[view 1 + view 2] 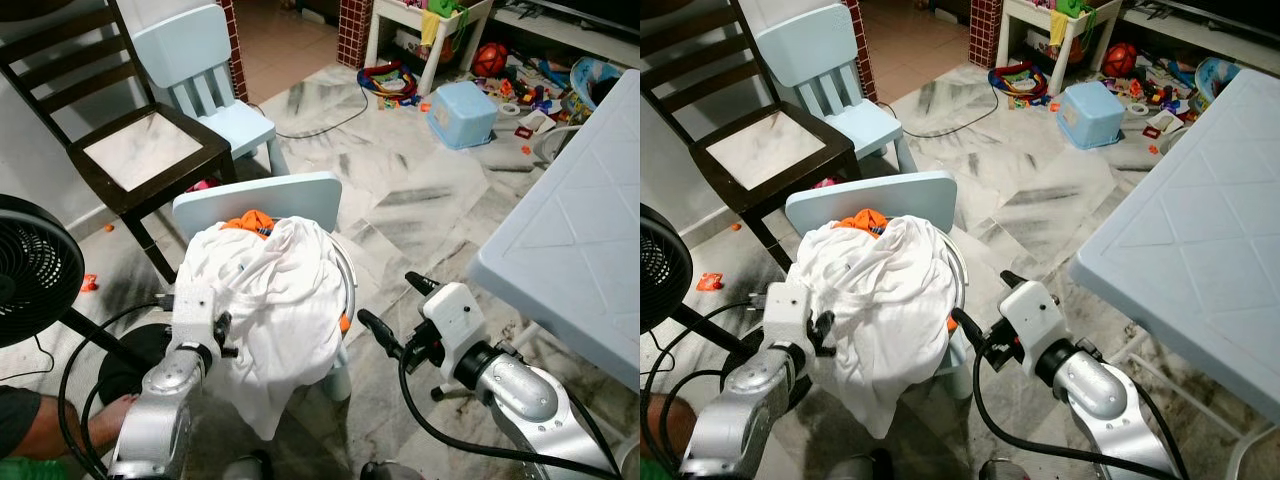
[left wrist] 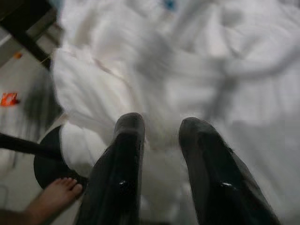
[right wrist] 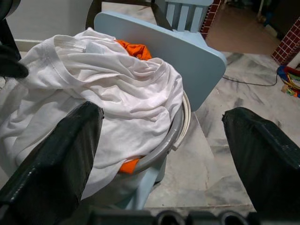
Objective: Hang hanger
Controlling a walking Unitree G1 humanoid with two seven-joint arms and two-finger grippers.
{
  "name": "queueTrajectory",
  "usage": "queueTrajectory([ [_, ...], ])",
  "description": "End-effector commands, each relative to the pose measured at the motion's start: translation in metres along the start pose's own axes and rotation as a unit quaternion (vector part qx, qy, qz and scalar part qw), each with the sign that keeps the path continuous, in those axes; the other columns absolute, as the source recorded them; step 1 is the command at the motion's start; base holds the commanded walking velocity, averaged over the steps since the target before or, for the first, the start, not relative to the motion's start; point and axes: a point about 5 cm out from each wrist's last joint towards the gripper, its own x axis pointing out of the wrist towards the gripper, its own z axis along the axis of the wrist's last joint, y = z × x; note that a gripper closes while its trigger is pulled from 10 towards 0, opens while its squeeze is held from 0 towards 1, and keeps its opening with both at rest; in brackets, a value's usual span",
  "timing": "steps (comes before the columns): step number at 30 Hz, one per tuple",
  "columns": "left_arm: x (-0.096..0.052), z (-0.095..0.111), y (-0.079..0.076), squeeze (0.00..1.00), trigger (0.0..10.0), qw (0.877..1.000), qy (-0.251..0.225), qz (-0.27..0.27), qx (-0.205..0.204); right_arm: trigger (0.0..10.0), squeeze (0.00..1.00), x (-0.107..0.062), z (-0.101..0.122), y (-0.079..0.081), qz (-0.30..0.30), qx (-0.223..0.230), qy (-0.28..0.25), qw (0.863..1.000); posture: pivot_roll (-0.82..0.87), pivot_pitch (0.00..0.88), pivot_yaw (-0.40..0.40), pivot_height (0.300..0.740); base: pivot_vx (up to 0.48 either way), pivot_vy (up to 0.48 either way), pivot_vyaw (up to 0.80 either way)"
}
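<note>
I see no hanger I can make out; a heap of white cloth (image 1: pixel 270 300) with orange fabric (image 1: pixel 248 219) beneath fills a round basket (image 3: pixel 174 136) on the light blue chair (image 1: pixel 262 196) at my twelve o'clock. My left gripper (image 2: pixel 161 136) presses against the cloth's nine o'clock side, fingers slightly apart with nothing between them. My right gripper (image 1: pixel 393 313) hovers at the basket's three o'clock, spread wide, beside the blue table (image 1: pixel 580 230).

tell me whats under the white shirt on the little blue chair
Orange cloth peeks out above and below the white shirt, and a grey-white hoop curves beneath it. The chair seat is covered.
</note>
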Motion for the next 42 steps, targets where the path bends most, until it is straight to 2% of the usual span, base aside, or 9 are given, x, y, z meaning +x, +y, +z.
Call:
queueTrajectory([
  [1, -0.006, -0.004, -0.003, 1.0, 10.0, 0.999, 0.006, -0.014, 0.029, 10.0, 0.0, 0.0, -0.002, 0.0, 0.001, -0.004, 0.004, 1.0, -0.07, 0.153, -0.006, 0.74, 0.0, 0.0, 0.0],
  [5, -0.008, 0.001, -0.005, 1.0, 10.0, 0.998, -0.003, -0.028, 0.065, 10.0, 0.0, 0.002, -0.002, 0.003, 0.007, -0.008, 0.003, 1.0, -0.06, 0.156, -0.007, 0.74, 0.0, 0.0, 0.0],
  [11, -0.004, 0.008, -0.008, 1.0, 10.0, 0.997, -0.004, -0.042, 0.068, 10.0, 0.0, 0.003, -0.003, 0.002, 0.005, -0.01, 0.002, 1.0, -0.07, 0.155, 0.001, 0.74, 0.0, 0.0, 0.0],
  [14, 0.001, 0.011, -0.006, 1.0, 10.0, 0.995, -0.007, -0.046, 0.09, 10.0, 0.0, 0.002, -0.003, 0.002, 0.003, -0.01, 0.002, 1.0, -0.07, 0.154, 0.004, 0.74, 0.0, 0.0, 0.0],
  [25, 0.019, 0.002, 0.002, 1.0, 10.0, 0.994, 0.027, -0.053, 0.09, 10.0, 0.0, 0.002, -0.003, 0.004, 0.004, -0.012, 0.001, 1.0, -0.07, 0.156, 0.006, 0.74, 0.0, 0.0, 0.0],
  [26, 0.021, 0.001, 0.003, 0.93, 10.0, 0.994, 0.029, -0.054, 0.091, 10.0, 0.0, 0.002, -0.003, 0.004, 0.004, -0.013, 0.002, 1.0, -0.07, 0.156, 0.006, 0.74, 0.0, 0.0, 0.0],
  [27, 0.023, -0.001, 0.005, 0.0, 10.0, 0.994, 0.033, -0.054, 0.092, 10.0, 0.0, 0.002, -0.003, 0.004, 0.004, -0.014, 0.002, 1.0, -0.07, 0.156, 0.006, 0.74, 0.0, 0.0, 0.0],
  [37, 0.028, -0.012, 0.022, 0.0, 10.0, 0.993, 0.047, -0.03, 0.104, 10.0, 0.0, 0.0, -0.005, 0.006, 0.005, -0.016, 0.007, 1.0, -0.08, 0.162, 0.007, 0.74, 0.0, 0.0, 0.0],
  [42, 0.03, -0.002, 0.024, 0.0, 10.0, 0.993, 0.024, -0.02, 0.117, 10.0, 0.0, 0.001, -0.004, 0.006, 0.008, -0.018, 0.006, 1.0, -0.08, 0.164, 0.004, 0.74, 0.0, 0.0, 0.0],
])
